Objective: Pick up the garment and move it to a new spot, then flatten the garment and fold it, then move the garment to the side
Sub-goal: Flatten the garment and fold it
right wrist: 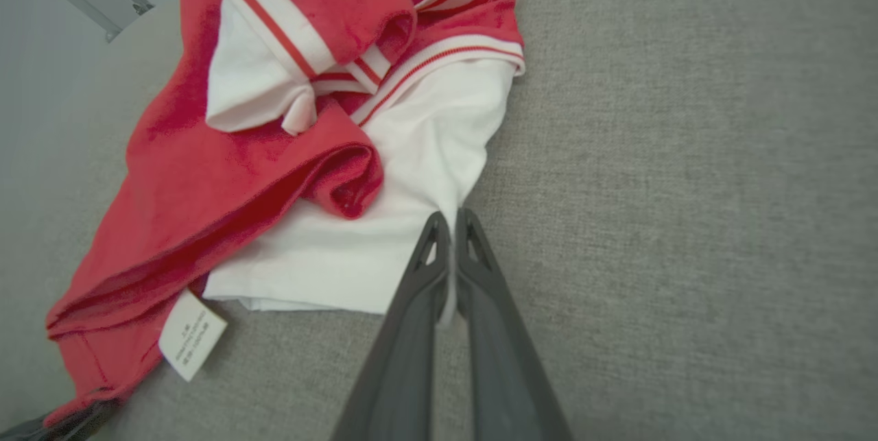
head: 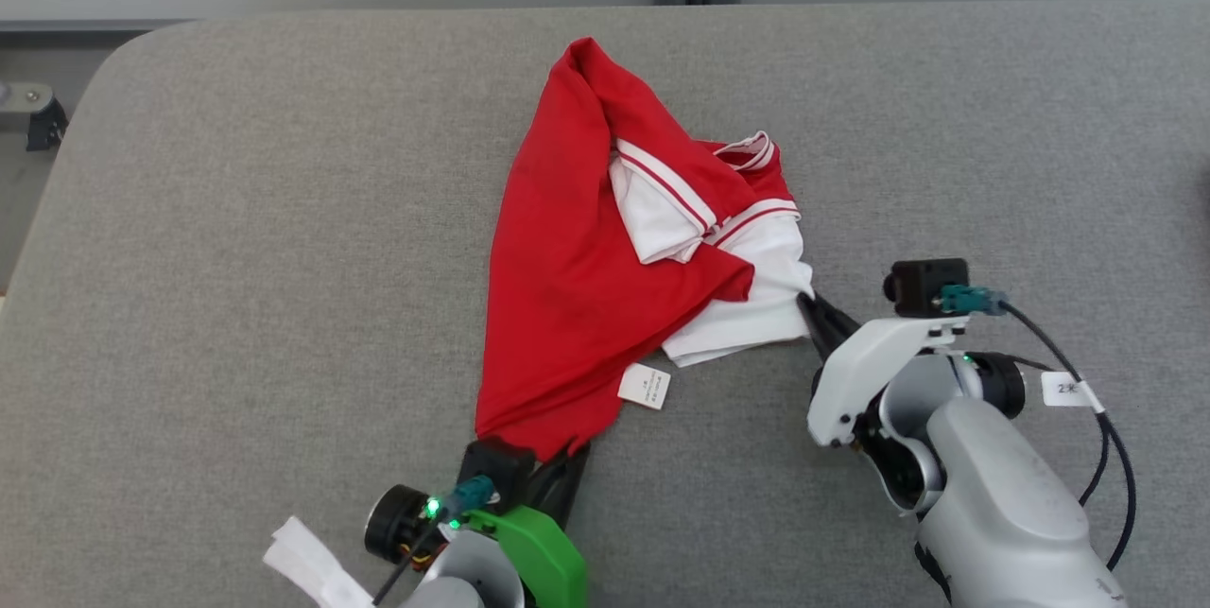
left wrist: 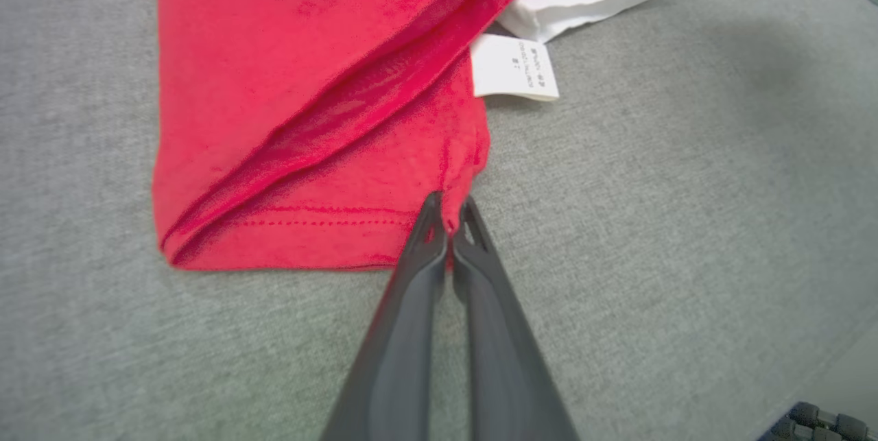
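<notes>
In the head view, the shirt lies crumpled in the middle of the grey padded surface. Its red part runs from near the far edge down towards the near edge, and its white part is bunched on the right. A small white label sticks out at the lower edge of the red cloth. The left gripper meets the shirt's near red corner. The right gripper meets the right edge of the white cloth.

In the left wrist view, the left gripper's two dark fingers are pressed together on the corner of the red hem, with cloth pinched between their tips. The label sits just beyond, beside the white fold.

In the right wrist view, the right gripper's fingers are clamped on the edge of the white cloth, and a strip of it shows between them. The striped collar lies further off, towards the top.
</notes>
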Motion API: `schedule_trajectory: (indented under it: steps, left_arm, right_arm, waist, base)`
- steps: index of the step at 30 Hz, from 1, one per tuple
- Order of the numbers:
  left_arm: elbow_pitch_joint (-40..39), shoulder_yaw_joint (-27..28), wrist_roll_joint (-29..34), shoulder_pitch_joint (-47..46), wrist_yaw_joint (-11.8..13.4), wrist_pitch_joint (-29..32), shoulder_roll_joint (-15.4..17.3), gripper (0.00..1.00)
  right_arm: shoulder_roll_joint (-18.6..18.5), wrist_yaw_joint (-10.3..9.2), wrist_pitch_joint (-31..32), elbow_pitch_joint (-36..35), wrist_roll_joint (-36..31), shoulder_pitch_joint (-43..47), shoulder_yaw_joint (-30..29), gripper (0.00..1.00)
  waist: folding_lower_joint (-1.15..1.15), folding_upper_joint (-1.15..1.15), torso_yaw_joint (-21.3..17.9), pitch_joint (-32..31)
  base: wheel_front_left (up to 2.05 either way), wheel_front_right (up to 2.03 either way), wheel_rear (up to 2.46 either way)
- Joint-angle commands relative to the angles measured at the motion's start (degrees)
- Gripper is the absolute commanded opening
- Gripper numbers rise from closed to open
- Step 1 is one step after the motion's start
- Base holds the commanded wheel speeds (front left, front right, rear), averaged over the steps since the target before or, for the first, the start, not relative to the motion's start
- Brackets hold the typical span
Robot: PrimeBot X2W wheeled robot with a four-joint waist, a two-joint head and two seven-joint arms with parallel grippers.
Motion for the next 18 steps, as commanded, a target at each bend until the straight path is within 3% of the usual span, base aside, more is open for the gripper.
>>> schedule_trajectory:
  steps: [1, 6, 11, 18]
  left_arm:
    - [-1.53, 1.18, -1.86, 1.06, -0.53, -0.73, 0.84, 0.0]
    - [-10.76, 5.64, -7.83, 3.98, -0.86, -0.3, 3.07, 0.0]
    - [-26.87, 9.44, -14.96, 8.43, -1.0, 4.95, 5.74, 0.0]
    - [-48.83, 12.05, -21.42, 14.32, 1.57, 14.07, 10.03, 0.0]
  right_arm:
    - [-0.23, -0.01, -0.83, -1.37, 2.65, 0.32, -1.16, 0.0]
    - [-0.38, -0.01, -1.24, -8.99, 11.02, 0.92, -6.19, 0.0]
    - [-2.8, 0.0, 4.83, -20.97, 20.19, 3.85, -12.05, 0.0]
    - [-3.73, 0.0, 15.09, -37.67, 25.42, 6.94, -23.03, 0.0]
  waist:
    - [0.0, 0.0, -0.38, -1.83]
    - [0.0, 0.0, -1.14, -5.11]
    - [0.0, 0.0, -1.54, -9.33]
    - [0.0, 0.0, -3.15, -12.52]
  base:
    - [0.0, 0.0, 0.0]
    - [0.0, 0.0, 0.0]
    - [0.0, 0.0, 0.0]
    - [0.0, 0.0, 0.0]
